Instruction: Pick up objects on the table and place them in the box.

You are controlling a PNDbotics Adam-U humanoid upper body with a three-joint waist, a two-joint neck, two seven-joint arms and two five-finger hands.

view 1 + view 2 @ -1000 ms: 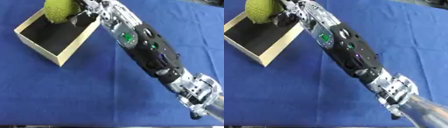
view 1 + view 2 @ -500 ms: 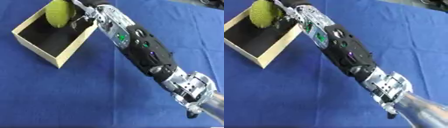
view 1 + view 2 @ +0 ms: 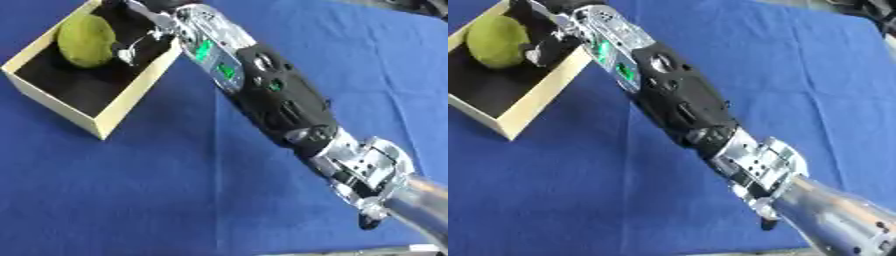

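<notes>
A round yellow-green fruit point(image 3: 86, 40) sits low inside the open cardboard box point(image 3: 52, 112), over its black inside near the far end. My right arm stretches from the lower right to the upper left, and my right hand point(image 3: 144, 31) is over the box's far right wall. Its dark fingers point(image 3: 129, 52) curl against the fruit's right side. The top of the hand is cut off by the view's upper edge. I cannot tell whether the fruit rests on the box floor. My left hand shows in neither view.
The box lies askew at the upper left on a blue cloth point(image 3: 157, 190) that covers the table. My right forearm point(image 3: 271, 95) crosses the middle of the cloth. A dark object point(image 3: 868, 7) shows at the far right corner.
My right hand has carried the fruit down and to the left, from above the box's far rim into the box. The arm has stretched further over the cloth.
</notes>
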